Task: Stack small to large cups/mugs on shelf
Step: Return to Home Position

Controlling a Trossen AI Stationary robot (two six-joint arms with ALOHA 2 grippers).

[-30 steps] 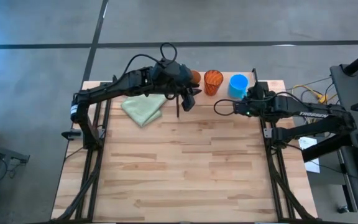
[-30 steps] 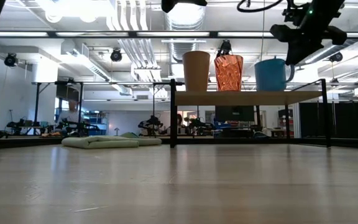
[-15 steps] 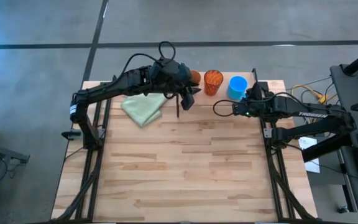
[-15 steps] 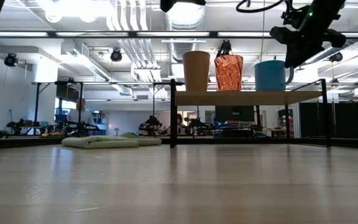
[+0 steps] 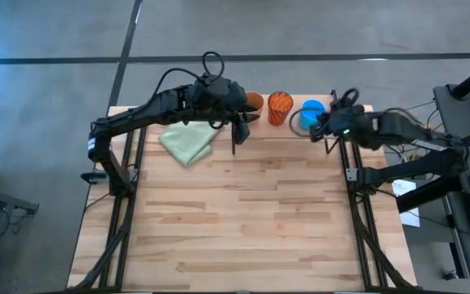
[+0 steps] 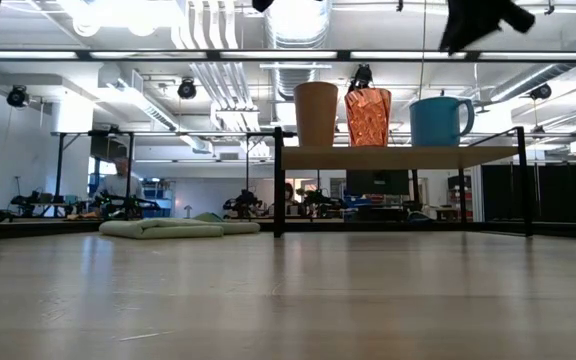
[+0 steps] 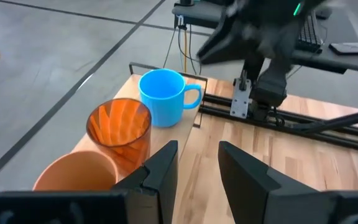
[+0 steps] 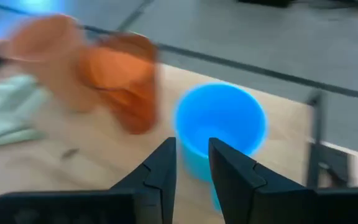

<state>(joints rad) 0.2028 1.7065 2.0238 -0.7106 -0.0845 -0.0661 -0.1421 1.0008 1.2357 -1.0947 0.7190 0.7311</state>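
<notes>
Three cups stand upright in a row on the shelf [image 5: 269, 124] [image 6: 398, 157]: the plain light-orange cup [image 5: 254, 101] [image 6: 316, 114], the textured orange-red cup [image 5: 280, 106] [image 6: 368, 117] and the blue mug [image 5: 310, 111] [image 6: 436, 121], whose handle [image 6: 465, 108] points to the table's right. My right gripper [image 5: 321, 124] [image 8: 191, 171] is open, high above the mug's near side and apart from it. My left gripper [image 5: 243, 126] [image 7: 197, 177] is open beside the light-orange cup [image 7: 76, 174], above the shelf's left end, touching nothing.
A pale green folded cloth [image 5: 188, 140] [image 6: 163, 228] lies on the tabletop left of the shelf. Thin black frames [image 6: 278, 180] carry the shelf at each end. The wood-plank tabletop [image 5: 243, 212] spreads out toward the near edge.
My right gripper has risen from beside the blue mug's handle and moved clear of the mug. The handle now shows free in the low view. All three cups have stayed in place.
</notes>
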